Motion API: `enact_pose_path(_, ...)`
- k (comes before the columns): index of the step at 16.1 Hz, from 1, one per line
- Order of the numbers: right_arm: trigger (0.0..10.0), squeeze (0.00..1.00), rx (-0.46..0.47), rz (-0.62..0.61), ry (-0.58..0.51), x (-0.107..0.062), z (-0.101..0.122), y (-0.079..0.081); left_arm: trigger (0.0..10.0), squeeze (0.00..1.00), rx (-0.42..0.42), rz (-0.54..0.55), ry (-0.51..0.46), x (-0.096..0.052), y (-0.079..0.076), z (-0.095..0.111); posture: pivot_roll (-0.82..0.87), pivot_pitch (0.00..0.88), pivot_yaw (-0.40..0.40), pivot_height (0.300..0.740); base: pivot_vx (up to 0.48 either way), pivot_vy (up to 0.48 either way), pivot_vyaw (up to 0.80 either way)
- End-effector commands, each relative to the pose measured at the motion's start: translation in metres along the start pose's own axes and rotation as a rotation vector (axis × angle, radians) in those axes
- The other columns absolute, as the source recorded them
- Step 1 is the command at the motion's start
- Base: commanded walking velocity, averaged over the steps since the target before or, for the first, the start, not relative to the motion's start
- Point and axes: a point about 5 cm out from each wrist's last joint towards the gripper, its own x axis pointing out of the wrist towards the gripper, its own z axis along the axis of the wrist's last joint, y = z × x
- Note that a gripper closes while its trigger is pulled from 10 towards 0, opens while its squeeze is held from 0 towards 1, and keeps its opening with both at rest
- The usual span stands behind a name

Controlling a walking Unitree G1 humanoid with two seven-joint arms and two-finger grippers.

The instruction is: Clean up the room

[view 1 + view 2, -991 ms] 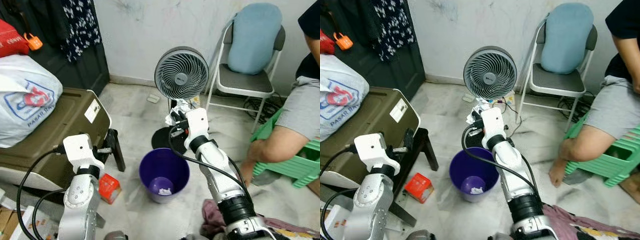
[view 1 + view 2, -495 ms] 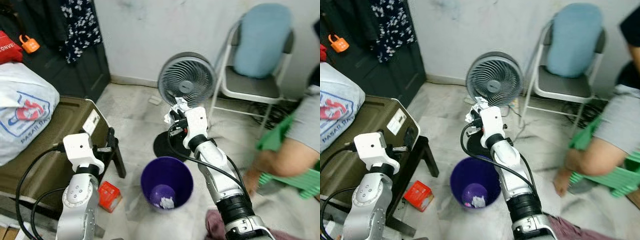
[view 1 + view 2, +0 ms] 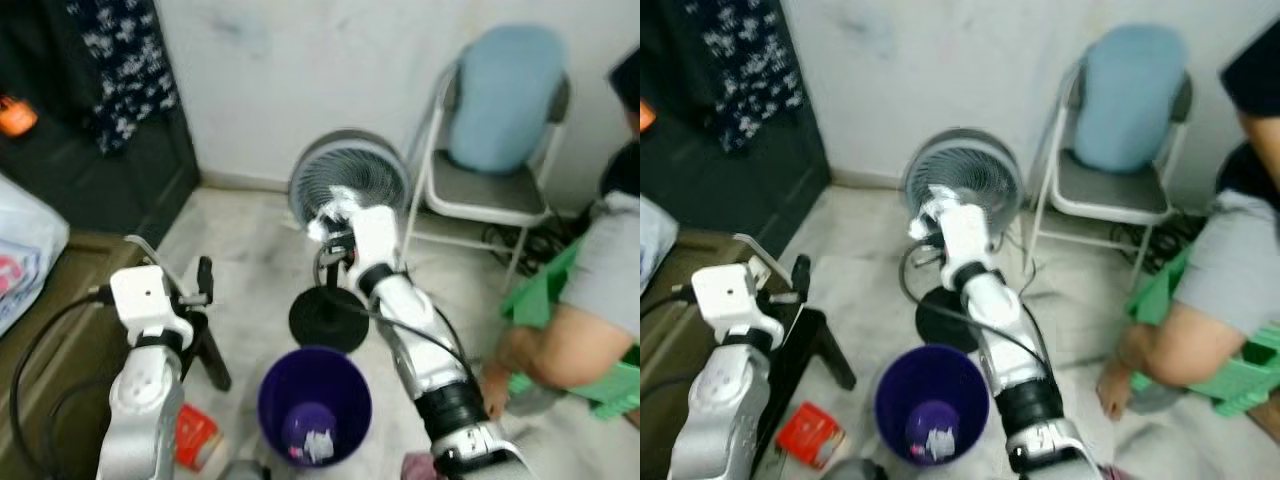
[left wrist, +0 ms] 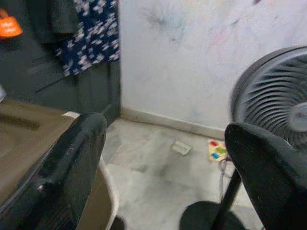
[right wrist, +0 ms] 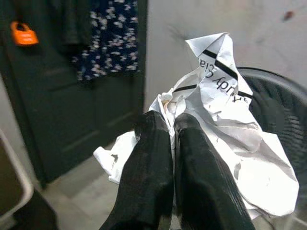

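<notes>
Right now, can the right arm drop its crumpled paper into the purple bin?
Probably yes. The right gripper, shut on the crumpled paper, is raised in front of the fan. The purple bin stands open on the floor below, nearer the robot, with nothing between them.

Black print on crumpled white paper point(image 5: 225, 120) pinched in right gripper point(image 5: 173, 125), partial letters reading roughly "udy" and "Sia", cut off by creases, thick black stripes at 12 o'clock of the print, nothing else legible elsewhere
</notes>
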Motion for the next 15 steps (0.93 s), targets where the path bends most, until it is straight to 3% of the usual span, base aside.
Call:
enact_pose_path(1, 10.0, 0.00, -0.014, -0.048, 0.020, -0.001, -0.004, -0.010, 10.0, 0.00, 0.007, -0.022, -0.014, -0.001, -0.005, 0.003, -0.02, 0.015, 0.000, 0.740, 0.000, 0.000, 0.00)
enact_pose_path(3, 10.0, 0.00, -0.022, -0.066, 0.037, 0.004, -0.005, -0.009, 10.0, 0.00, 0.023, -0.042, -0.022, -0.004, -0.004, 0.005, -0.01, 0.020, -0.002, 0.740, 0.000, 0.000, 0.00)
enact_pose_path(7, 10.0, 0.00, -0.090, -0.213, 0.202, 0.012, -0.024, -0.018, 10.0, 0.00, 0.159, -0.135, 0.026, -0.018, 0.010, 0.001, 0.03, 0.037, 0.008, 0.740, 0.000, 0.000, 0.00)
enact_pose_path(8, 10.0, 0.00, -0.083, -0.278, 0.274, 0.010, -0.035, -0.026, 10.0, 0.00, 0.194, -0.177, 0.071, -0.034, 0.021, -0.003, 0.06, 0.048, 0.017, 0.740, 0.000, 0.000, 0.00)
enact_pose_path(11, 10.0, 0.00, -0.084, -0.306, 0.372, 0.007, -0.052, -0.025, 10.0, 0.00, 0.263, -0.214, 0.108, -0.056, 0.031, 0.000, 0.09, 0.083, 0.044, 0.740, 0.000, 0.000, 0.00)
enact_pose_path(15, 10.0, 0.00, -0.053, -0.339, 0.518, 0.000, -0.075, -0.016, 10.0, 0.00, 0.337, -0.300, 0.110, -0.069, 0.025, 0.009, 0.14, 0.142, 0.093, 0.740, 0.000, 0.000, 0.00)
